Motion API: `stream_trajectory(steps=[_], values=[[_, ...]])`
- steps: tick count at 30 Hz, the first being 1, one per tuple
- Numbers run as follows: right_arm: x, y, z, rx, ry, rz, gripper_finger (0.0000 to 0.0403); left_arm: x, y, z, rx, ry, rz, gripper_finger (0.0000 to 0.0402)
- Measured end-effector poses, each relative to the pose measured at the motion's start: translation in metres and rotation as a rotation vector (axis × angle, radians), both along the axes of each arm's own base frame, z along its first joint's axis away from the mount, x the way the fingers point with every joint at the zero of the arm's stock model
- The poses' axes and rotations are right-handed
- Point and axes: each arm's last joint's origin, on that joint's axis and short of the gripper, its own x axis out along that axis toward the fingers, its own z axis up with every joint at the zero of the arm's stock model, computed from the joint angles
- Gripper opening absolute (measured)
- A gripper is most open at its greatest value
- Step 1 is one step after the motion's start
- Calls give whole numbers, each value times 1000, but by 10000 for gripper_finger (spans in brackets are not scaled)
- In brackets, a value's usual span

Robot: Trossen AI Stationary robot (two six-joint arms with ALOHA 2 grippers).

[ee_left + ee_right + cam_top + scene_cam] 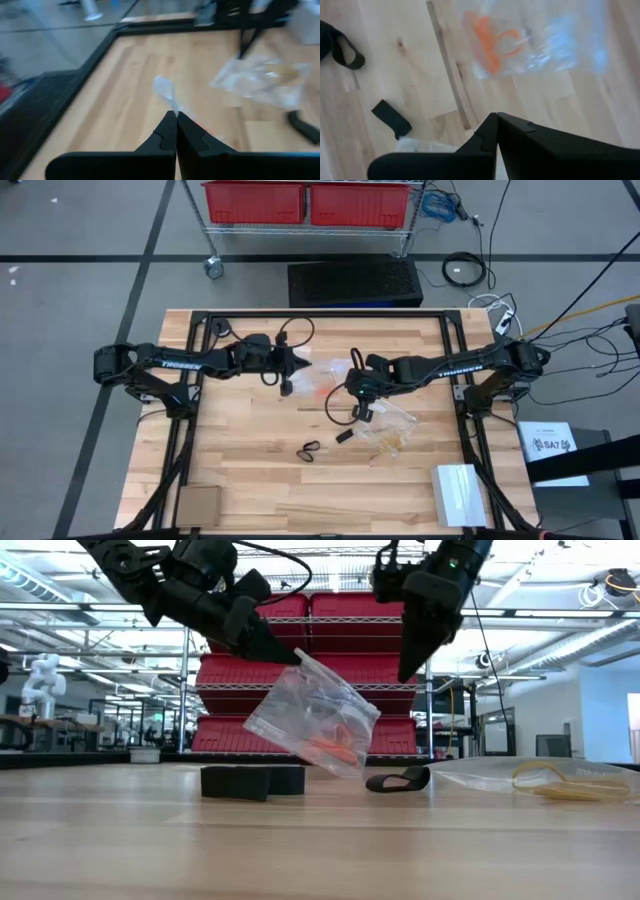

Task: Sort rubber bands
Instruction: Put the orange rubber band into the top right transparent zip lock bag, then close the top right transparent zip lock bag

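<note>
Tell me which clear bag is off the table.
The bag with orange-red bands, hanging tilted from the left pincer; the bag with tan bands lies flat on the table.

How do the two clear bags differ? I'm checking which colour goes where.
The bag with orange bands hangs in the air, tilted, pinched at its top corner by the left pincer; the bag with tan bands lies flat on the table. The first is held; nothing grips the second. The right pincer hangs shut and empty. Both bags are clear plastic.
</note>
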Motion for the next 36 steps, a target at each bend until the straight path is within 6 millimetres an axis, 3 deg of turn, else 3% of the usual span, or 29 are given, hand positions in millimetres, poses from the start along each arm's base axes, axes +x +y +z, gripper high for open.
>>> stream_trajectory(steps=[5,12,16,20,28,36], values=[[-16,1,-6,29,-105,-35,0,6,1,14,52,68,79,0],[-31,2,-22,77,-277,-91,0,19,-15,37,112,174,98,0],[-33,3,-33,98,-298,-120,0,29,-25,30,71,194,62,0],[-37,7,-40,128,-285,-151,0,44,-31,10,-31,215,0,5],[-41,13,-41,235,-261,-212,5,78,-43,-22,-185,112,-236,89],[-44,12,-44,308,-241,-354,81,79,-40,-16,-223,48,-252,176]])
